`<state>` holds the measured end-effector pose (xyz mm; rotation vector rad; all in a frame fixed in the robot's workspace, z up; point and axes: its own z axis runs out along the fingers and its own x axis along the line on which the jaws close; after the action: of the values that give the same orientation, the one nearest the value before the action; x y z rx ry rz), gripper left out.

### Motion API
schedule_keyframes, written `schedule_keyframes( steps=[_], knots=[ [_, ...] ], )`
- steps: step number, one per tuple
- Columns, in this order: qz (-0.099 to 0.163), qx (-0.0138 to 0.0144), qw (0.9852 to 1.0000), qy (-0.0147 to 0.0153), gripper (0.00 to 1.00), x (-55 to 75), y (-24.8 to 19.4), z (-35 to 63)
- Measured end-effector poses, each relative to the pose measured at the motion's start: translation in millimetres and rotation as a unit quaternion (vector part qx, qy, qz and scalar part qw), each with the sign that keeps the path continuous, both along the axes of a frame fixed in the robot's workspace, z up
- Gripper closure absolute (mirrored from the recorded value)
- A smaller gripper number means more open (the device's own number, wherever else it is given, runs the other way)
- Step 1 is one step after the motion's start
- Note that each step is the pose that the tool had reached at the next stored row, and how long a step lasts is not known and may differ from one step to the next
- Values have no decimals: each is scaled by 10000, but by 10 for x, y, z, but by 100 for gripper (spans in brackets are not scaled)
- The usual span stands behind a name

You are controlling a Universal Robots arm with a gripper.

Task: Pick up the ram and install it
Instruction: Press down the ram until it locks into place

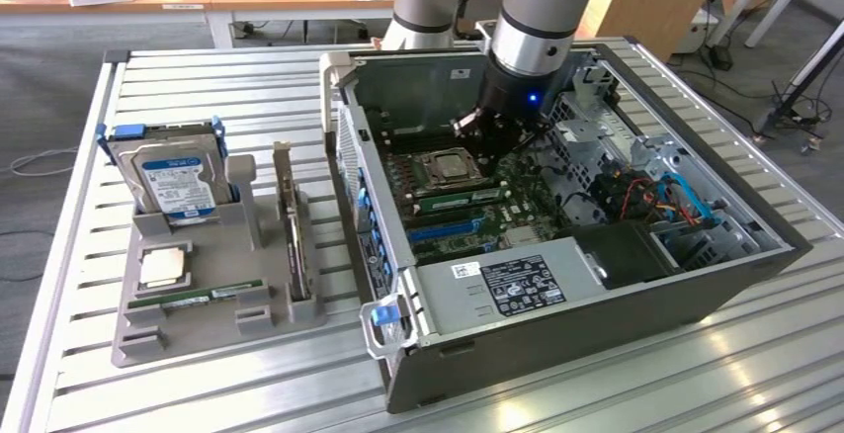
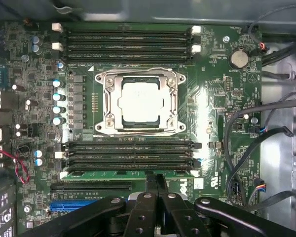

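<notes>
A hard drive (image 1: 176,181) stood upright in a grey holder (image 1: 198,329) on the slatted table (image 1: 633,379), with a CPU chip (image 1: 164,267) lying flat in front of it. Beside the holder sat an open computer case (image 1: 580,339); its motherboard (image 2: 217,98) carried a socketed processor (image 2: 140,102).

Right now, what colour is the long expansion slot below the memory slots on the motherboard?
Blue; the expansion slot shows best in the wrist view, beside the shut pincer.
</notes>
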<state>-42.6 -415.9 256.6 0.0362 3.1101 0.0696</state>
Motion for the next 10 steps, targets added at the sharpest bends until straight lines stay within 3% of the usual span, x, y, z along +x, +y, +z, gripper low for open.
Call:
schedule_keyframes(
  steps=[10],
  knots=[
    [-4, 0, 10000, 0, 89, -48, 0, 0]
  ],
)
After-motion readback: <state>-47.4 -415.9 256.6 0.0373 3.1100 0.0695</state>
